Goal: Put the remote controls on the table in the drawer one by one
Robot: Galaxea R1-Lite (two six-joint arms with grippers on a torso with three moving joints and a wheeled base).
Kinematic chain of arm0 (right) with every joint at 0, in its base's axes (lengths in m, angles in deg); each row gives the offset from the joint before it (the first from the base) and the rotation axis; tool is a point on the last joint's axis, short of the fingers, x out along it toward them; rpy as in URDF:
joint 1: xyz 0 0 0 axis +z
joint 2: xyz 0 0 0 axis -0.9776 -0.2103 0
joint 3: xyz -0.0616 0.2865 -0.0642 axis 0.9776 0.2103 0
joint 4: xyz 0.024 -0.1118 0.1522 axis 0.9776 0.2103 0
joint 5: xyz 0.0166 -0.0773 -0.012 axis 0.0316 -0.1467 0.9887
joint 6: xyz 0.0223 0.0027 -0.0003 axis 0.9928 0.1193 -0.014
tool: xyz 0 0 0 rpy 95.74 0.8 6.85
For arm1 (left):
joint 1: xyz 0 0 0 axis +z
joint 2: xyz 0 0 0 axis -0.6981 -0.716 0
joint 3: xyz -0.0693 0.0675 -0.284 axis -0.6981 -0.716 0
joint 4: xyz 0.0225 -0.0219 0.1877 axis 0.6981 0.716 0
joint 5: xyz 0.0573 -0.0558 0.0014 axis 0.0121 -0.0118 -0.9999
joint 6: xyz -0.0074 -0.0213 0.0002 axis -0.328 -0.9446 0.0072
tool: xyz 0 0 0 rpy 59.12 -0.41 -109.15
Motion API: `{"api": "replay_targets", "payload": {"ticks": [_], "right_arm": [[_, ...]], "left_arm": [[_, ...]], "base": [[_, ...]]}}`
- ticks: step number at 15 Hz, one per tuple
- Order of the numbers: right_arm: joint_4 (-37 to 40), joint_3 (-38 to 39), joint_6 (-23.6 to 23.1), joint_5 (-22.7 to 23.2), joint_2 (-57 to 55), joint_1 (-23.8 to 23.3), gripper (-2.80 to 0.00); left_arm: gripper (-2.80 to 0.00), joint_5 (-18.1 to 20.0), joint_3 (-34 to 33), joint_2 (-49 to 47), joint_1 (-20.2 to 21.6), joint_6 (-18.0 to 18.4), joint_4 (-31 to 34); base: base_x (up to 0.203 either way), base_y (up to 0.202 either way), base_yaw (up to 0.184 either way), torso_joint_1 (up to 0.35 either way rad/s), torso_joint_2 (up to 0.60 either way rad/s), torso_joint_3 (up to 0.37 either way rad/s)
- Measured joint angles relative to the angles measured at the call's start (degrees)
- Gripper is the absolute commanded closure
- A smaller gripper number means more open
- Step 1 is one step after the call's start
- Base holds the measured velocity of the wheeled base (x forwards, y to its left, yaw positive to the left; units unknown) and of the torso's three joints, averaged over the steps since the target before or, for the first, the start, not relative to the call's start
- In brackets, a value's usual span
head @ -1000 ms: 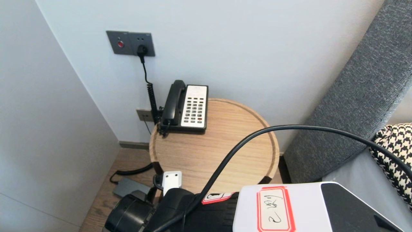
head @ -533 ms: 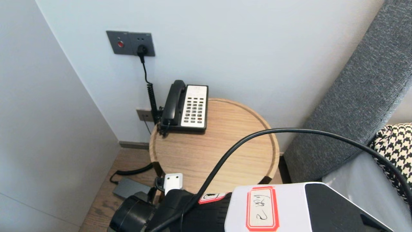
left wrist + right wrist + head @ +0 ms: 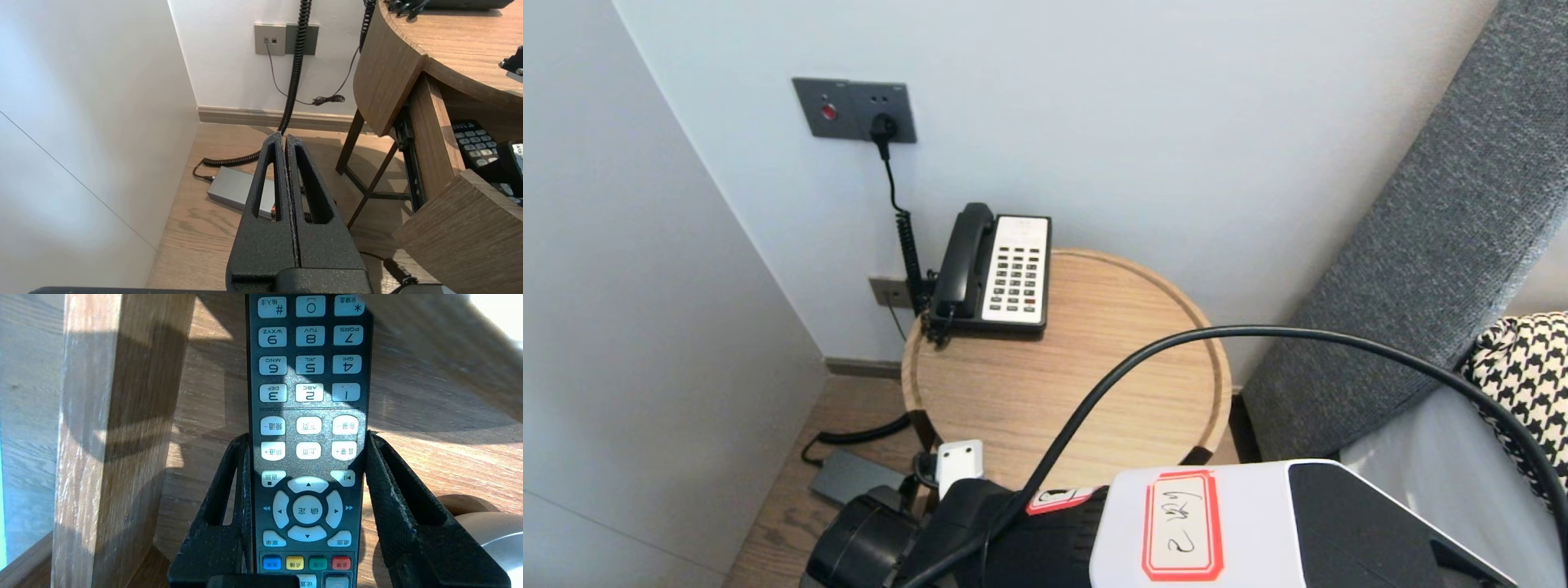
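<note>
A black remote control (image 3: 310,375) with white keys and a row of coloured buttons lies lengthwise between my right gripper's fingers. My right gripper (image 3: 308,436) is shut on it, a finger pressed against each long side, in the open drawer of the round table. From the left wrist view the remote control (image 3: 474,143) shows inside that drawer. In the head view only the right arm's white cover (image 3: 1258,531) and black wrist show at the bottom; the gripper is hidden below the table's front edge. My left gripper (image 3: 284,136) hangs shut and empty over the floor.
A round wooden table (image 3: 1094,384) carries a black and white desk phone (image 3: 1001,269) at its back left. A grey power adapter (image 3: 849,478) with a coiled cord lies on the floor. A grey upholstered panel (image 3: 1421,245) and a houndstooth cushion (image 3: 1523,359) stand on the right. A wooden upright (image 3: 110,416) is close beside the right gripper.
In the head view the right arm's cover and its cable have shifted a little to the left. The phone and table have not moved.
</note>
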Motion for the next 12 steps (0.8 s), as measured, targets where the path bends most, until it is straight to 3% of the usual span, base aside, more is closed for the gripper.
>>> {"api": "replay_targets", "payload": {"ticks": [6,7,12], "right_arm": [[0.00,-0.09,-0.09,0.34,-0.12,0.09,0.00],[-0.02,0.07,-0.09,0.34,-0.11,0.09,-2.80],[0.00,0.54,-0.15,0.34,0.01,0.09,-2.80]], "left_arm": [[0.00,0.00,0.00,0.00,0.00,0.02,0.00],[0.00,0.00,0.00,0.00,0.00,0.02,0.00],[0.00,0.00,0.00,0.00,0.00,0.02,-0.02]], "base": [[0.000,0.000,0.000,0.000,0.00,0.000],[0.000,0.000,0.000,0.000,0.00,0.000],[0.000,0.000,0.000,0.000,0.00,0.000]]}}
